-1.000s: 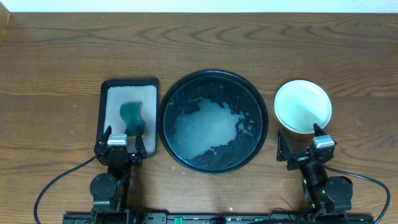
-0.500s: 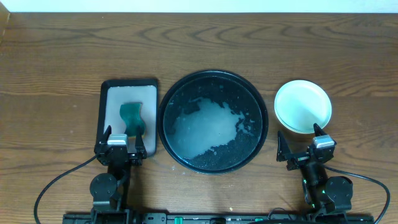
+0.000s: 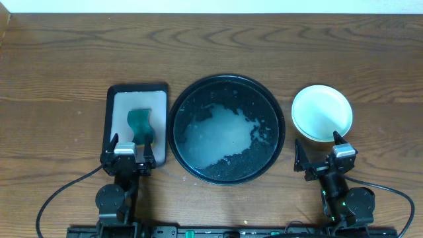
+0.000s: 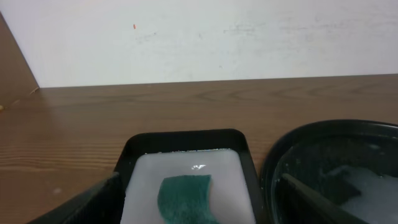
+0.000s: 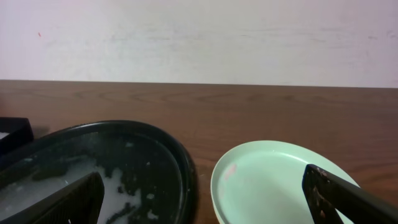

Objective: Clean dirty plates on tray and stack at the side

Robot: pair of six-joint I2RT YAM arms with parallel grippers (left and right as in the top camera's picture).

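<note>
- While parked at the near side, the left gripper (image 3: 129, 149) and right gripper (image 3: 320, 156) both gape wide, holding nothing.
- Mint plates (image 3: 322, 112) sit stacked just right of the foamy black tray (image 3: 282, 125).
- Judged risk: a careless right-arm swing could topple them.

A dark brown wooden tabletop (image 3: 211, 46) with a wavy grain is seen filling nearly the whole overhead view. Its far edge is met by a plain white wall (image 4: 249, 37), on which faint smudges and a tiny red speck (image 4: 134, 26) are visible. The scene is evenly lit, and a dull sheen is shown on the wood.
</note>
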